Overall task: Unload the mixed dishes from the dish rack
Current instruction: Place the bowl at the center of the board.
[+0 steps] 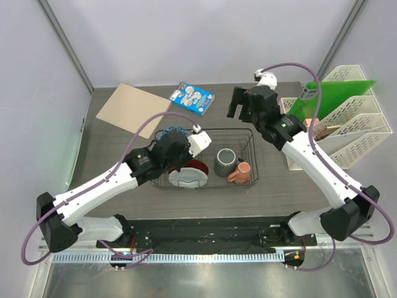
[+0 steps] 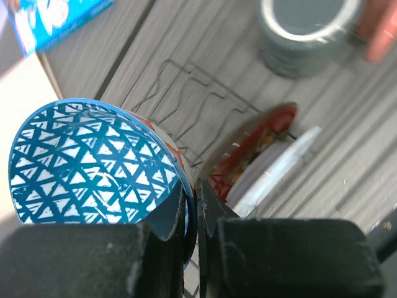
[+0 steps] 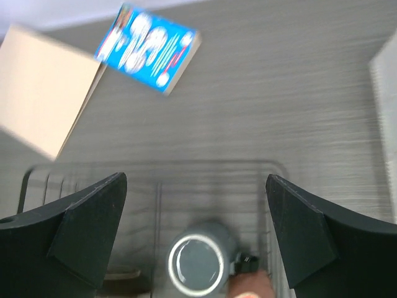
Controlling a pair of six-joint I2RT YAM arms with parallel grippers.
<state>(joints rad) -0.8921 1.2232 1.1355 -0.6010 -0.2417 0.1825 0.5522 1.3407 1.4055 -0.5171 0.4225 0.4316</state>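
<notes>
My left gripper (image 1: pixel 175 138) is shut on the rim of the blue-and-white patterned bowl (image 2: pixel 87 164), one finger inside and one outside, over the left end of the black wire dish rack (image 1: pixel 253 155). The red plate (image 1: pixel 189 172) and a white plate lean in the rack just below; they also show in the left wrist view (image 2: pixel 260 139). The dark grey mug (image 1: pixel 225 161) and the pinkish-brown mug (image 1: pixel 240 172) stand in the rack's right half. My right gripper (image 1: pixel 240 108) is open and empty, above the rack's far edge, with the grey mug (image 3: pixel 197 264) below it.
A blue illustrated packet (image 1: pixel 192 97) and a tan cardboard sheet (image 1: pixel 133 108) lie on the table behind the rack. A white slotted file organiser (image 1: pixel 350 121) with a green folder (image 1: pixel 329 99) stands at the right.
</notes>
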